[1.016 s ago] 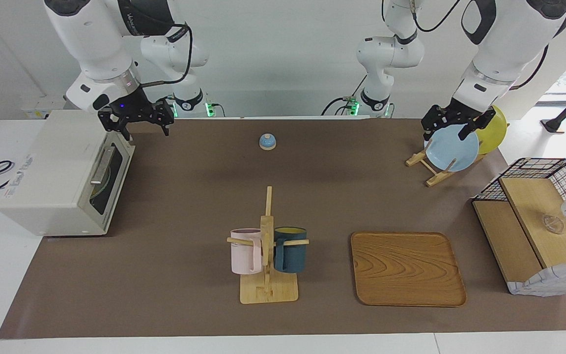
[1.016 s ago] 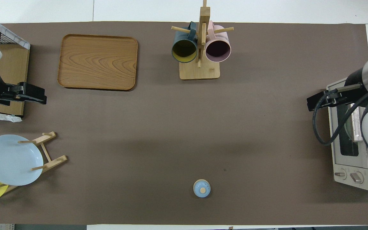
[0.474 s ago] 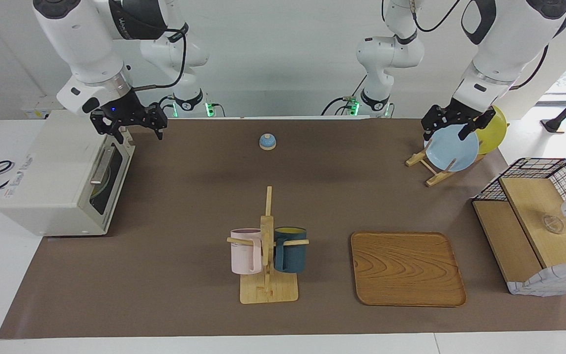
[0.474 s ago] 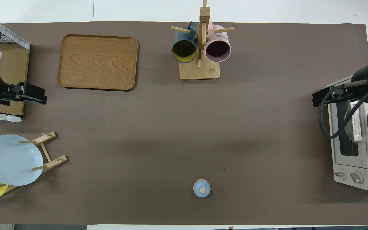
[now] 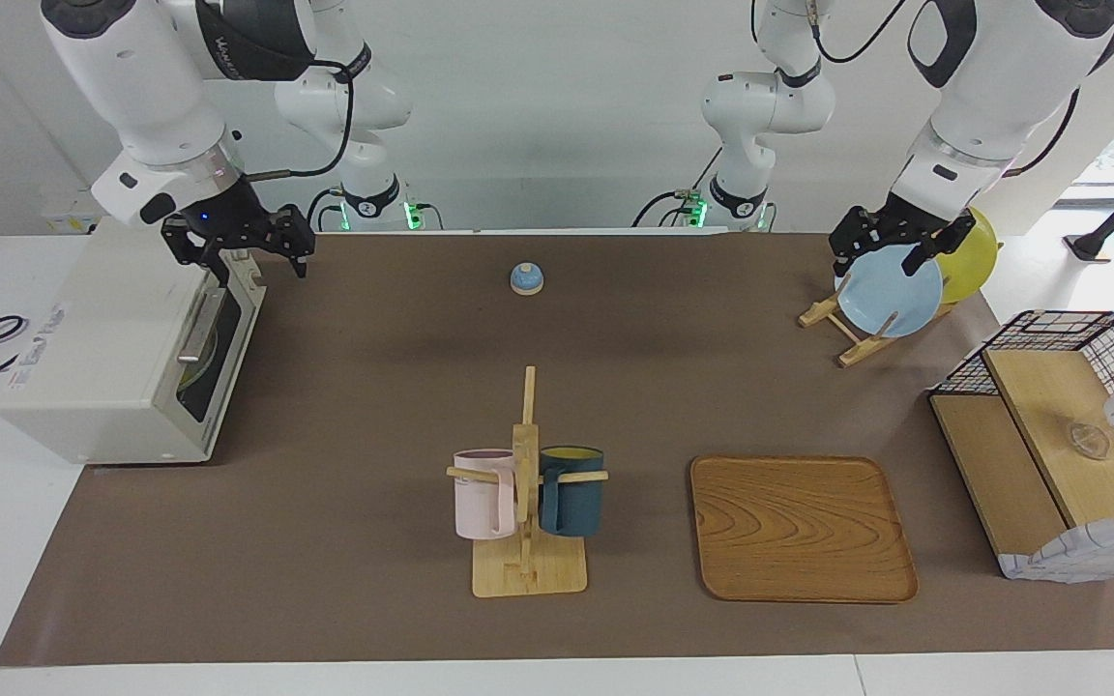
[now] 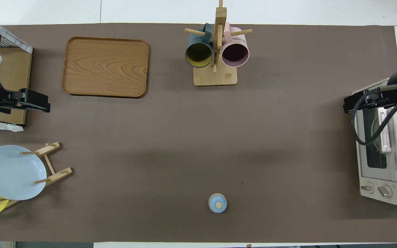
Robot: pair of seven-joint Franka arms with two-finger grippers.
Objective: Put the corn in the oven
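Oven (image 5: 122, 348) sits at the right arm's end of the worktop (image 5: 373, 387), door (image 5: 214, 343) closed, bar handle (image 5: 201, 324) on the front. Something pale green shows dimly through the glass; can't tell what it is. Corn isn't visible in either view, so can't say where it is.

Right hand (image 5: 240, 253) is up in the air over the door's upper edge toward the end of the oven farther from the robots. Fingers spread apart, nothing between them. In the overhead view the same hand (image 6: 360, 103) sits over the oven's front edge.

Left hand (image 5: 891, 253) hangs high over the worktop between the plate rack (image 5: 852, 333) and the tray; fingers apart, holding nothing. It doesn't touch the blue plate. Left arm waits there.

Yellow plate (image 5: 968, 253) stands in the rack just beside the blue one. Small blue bell (image 5: 526, 278) sits mid-worktop, near the robots' edge. Mug tree (image 5: 526, 483) carries a pink mug (image 5: 484, 493) and a dark blue mug (image 5: 571, 488). Wooden tray (image 5: 802, 530) lies beside it, toward the left arm's end. Wire-and-wood shelf (image 5: 1060, 445) stands at that end.
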